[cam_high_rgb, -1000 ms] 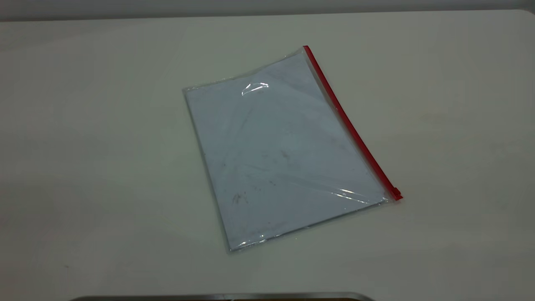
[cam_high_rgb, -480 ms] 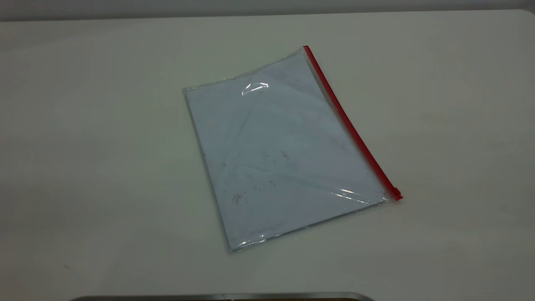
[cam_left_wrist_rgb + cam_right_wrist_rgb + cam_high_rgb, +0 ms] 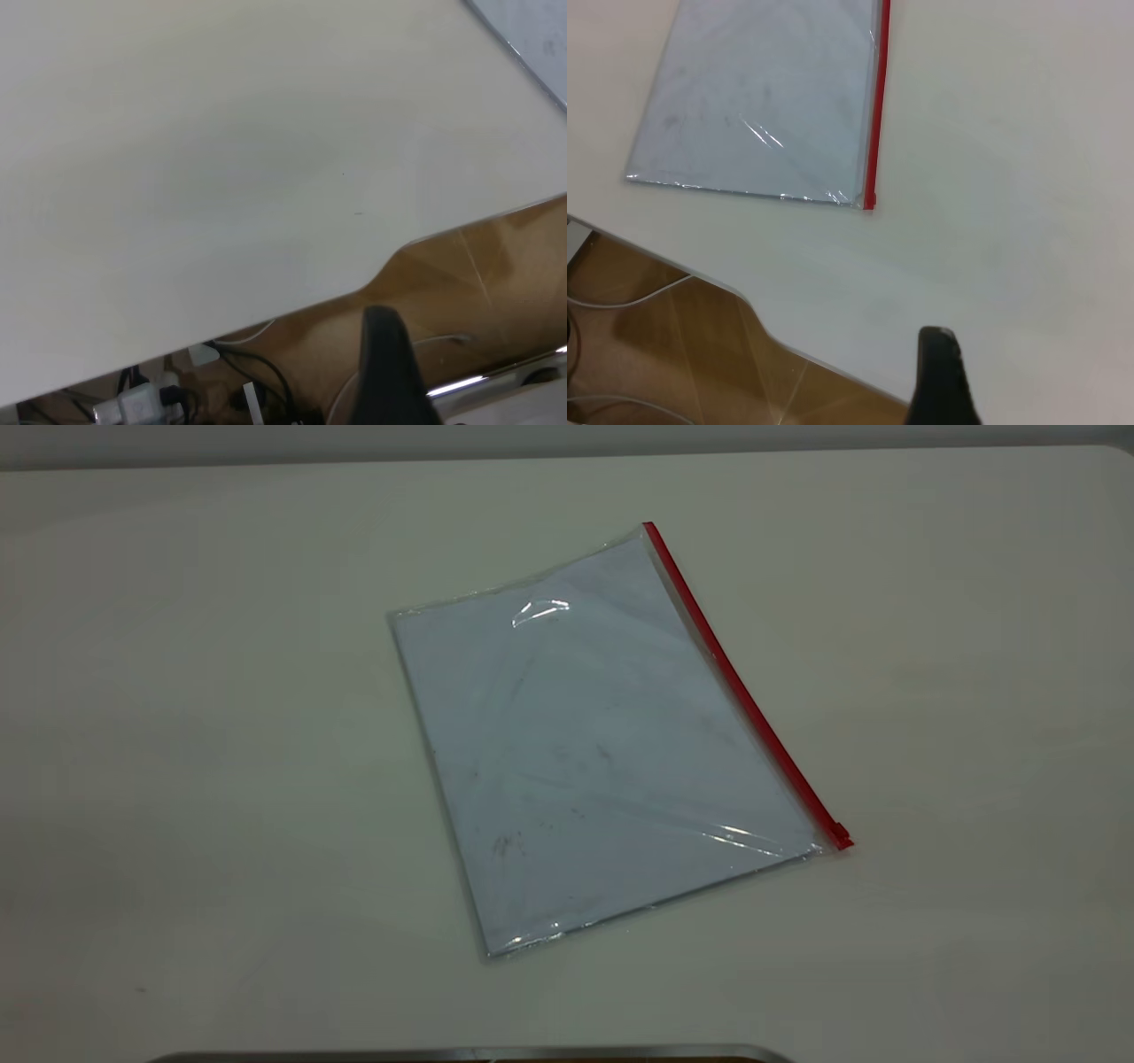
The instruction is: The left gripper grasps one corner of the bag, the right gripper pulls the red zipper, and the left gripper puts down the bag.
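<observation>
The bag (image 3: 602,753) lies flat on the white table, a clear pouch with a smudged white sheet inside. Along its right long edge runs the red zipper (image 3: 740,691), with the small slider tab (image 3: 838,836) at the near right corner. Neither gripper shows in the exterior view. In the left wrist view a black part of my left gripper (image 3: 388,372) hangs beyond the table's edge, with only a bag corner (image 3: 540,35) far off. My right gripper (image 3: 943,376) hovers over bare table, well short of the bag (image 3: 771,97) and zipper (image 3: 875,106).
The table's near edge has a curved cut-out (image 3: 390,261). Below it are a brown floor, white cables and a power strip (image 3: 142,407). The cut-out's edge (image 3: 469,1054) runs along the bottom of the exterior view.
</observation>
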Controlling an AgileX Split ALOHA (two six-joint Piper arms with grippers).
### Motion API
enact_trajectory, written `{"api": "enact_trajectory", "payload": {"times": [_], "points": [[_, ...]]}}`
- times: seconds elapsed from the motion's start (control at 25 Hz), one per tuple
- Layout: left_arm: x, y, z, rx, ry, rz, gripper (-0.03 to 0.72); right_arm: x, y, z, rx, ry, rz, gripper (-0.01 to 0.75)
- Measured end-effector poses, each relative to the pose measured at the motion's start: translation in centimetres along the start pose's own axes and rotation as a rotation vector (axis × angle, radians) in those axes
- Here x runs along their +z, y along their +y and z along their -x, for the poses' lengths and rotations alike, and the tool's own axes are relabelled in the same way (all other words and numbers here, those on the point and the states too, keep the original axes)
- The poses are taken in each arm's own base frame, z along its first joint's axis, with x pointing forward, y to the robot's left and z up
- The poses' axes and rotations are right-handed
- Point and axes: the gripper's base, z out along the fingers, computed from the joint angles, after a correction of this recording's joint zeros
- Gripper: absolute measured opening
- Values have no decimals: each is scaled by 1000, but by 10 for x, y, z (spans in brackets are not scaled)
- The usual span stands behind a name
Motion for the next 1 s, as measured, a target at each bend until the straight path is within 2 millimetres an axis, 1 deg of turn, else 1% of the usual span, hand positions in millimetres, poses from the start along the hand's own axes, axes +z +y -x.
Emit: {"api": "enact_trajectory", "payload": {"times": [0.2, 0.32, 0.44, 0.6, 0.76, 1.0], "points": [[0, 0, 0, -2, -2, 2, 565, 0, 0, 0, 0, 0, 0, 574], [-1, 1, -1, -40, -11, 31, 565, 0, 0, 0, 0, 0, 0, 574], [-6, 1, -6, -110, -56, 81, 565, 0, 0, 0, 0, 0, 0, 574], [-14, -6, -17, -183, -161, 99, 565, 0, 0, 0, 0, 0, 0, 574], [-18, -9, -23, -190, -224, 113, 565, 0, 0, 0, 0, 0, 0, 574], [-19, -10, -25, -187, -230, 116, 565, 0, 0, 0, 0, 0, 0, 574]]}}
